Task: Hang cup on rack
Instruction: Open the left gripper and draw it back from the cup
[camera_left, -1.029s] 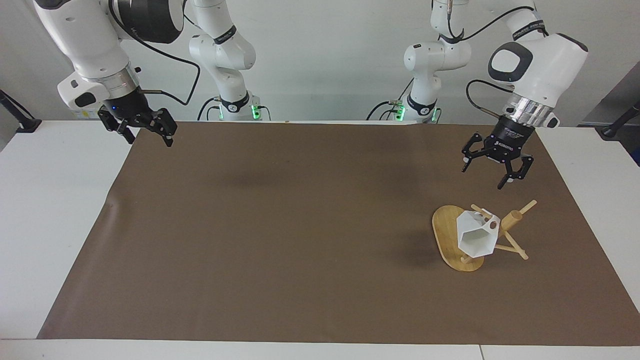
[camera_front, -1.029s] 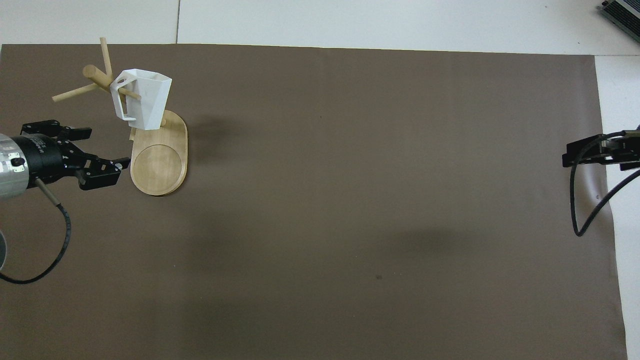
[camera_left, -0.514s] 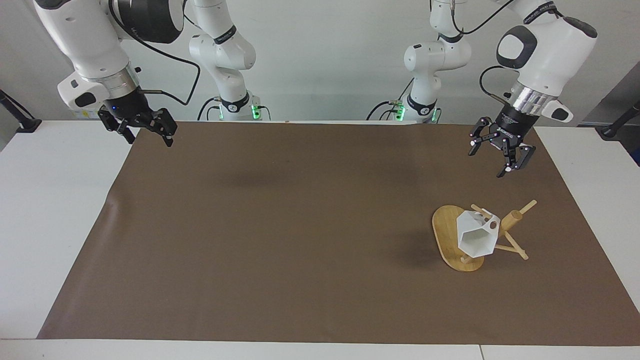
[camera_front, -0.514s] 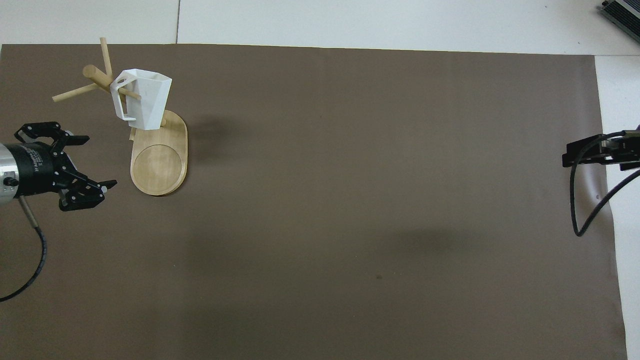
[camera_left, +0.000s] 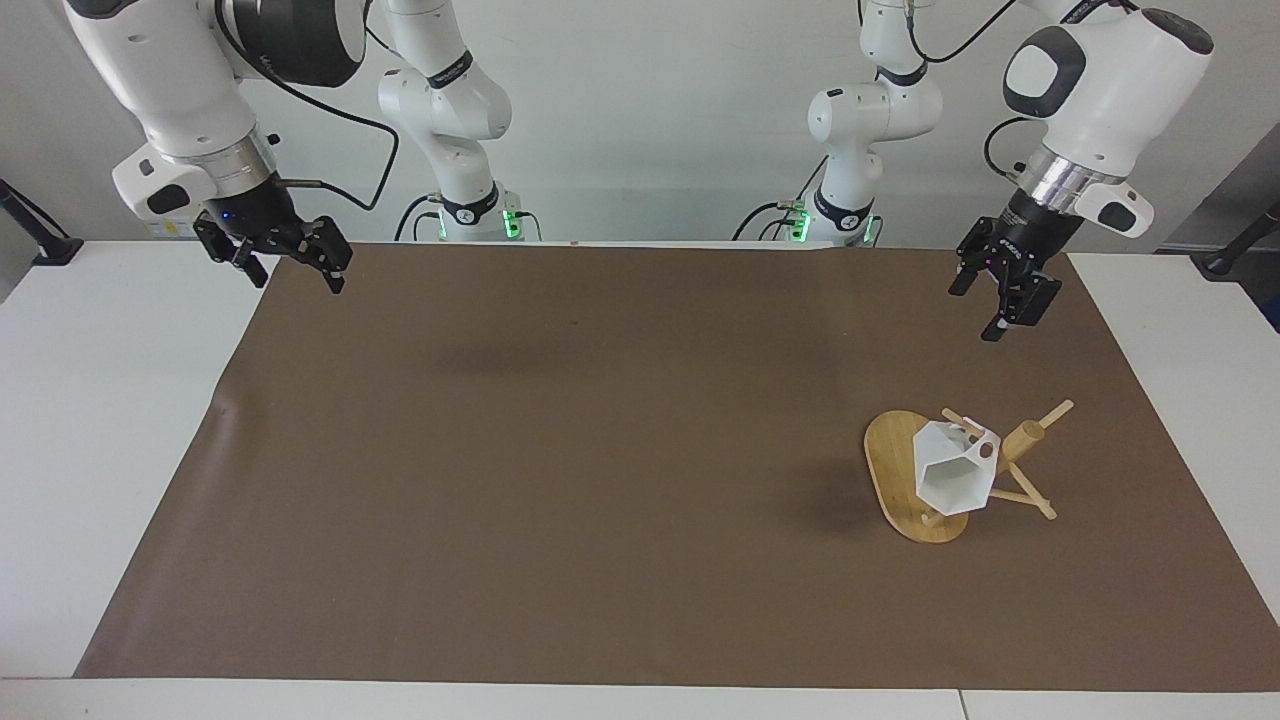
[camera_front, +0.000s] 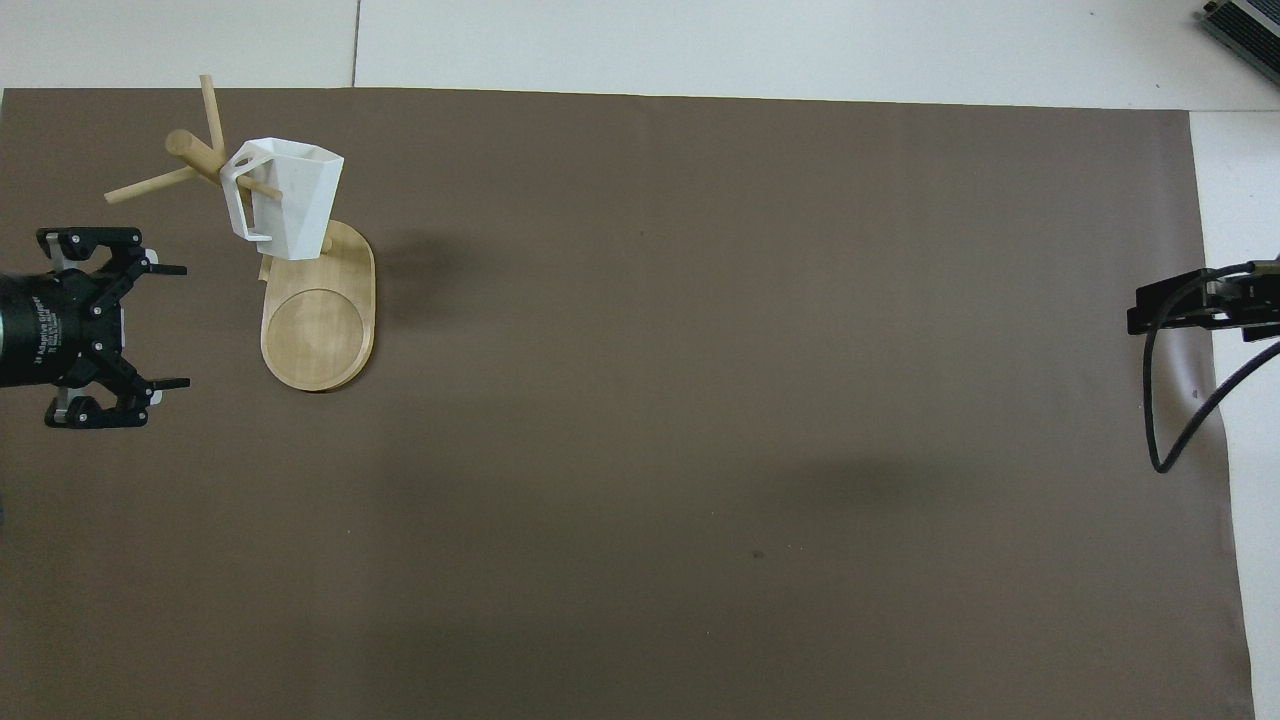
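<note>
Overhead view shows the small white faceted cup (camera_front: 288, 200) with a hexagonal rim in the upper left of the frame, and its blocky handle is threaded on one thin peg of the light bamboo rack (camera_front: 318, 318) with an oval flat base. The cup hangs free above the base, and no jaws touch it, so I judge that the hanging is already done.

At the left edge of this frame is the left gripper (camera_front: 165, 326), its black jaws spread wide and holding nothing. They point toward the oval base, and the cup lies up and to the right from them in the frame, well apart. In the facing view the same left gripper (camera_left: 1005, 312) hangs high in the upper right of the frame, above the brown mat (camera_left: 560, 470) that covers the white surface (camera_left: 100, 450), and the cup (camera_left: 953, 470) is below it in the frame, on the rack (camera_left: 890, 465). The rack's thick post leans toward the right edge of that frame, so the mouth of the cup faces the camera.

The right gripper (camera_left: 290, 255) waits in the upper left of the facing frame, with the whole mat between it and the rack; its jaws look wide apart and empty. The left arm is clearly the nearer one to the cup. I think nothing is left except to draw that arm clear.
</note>
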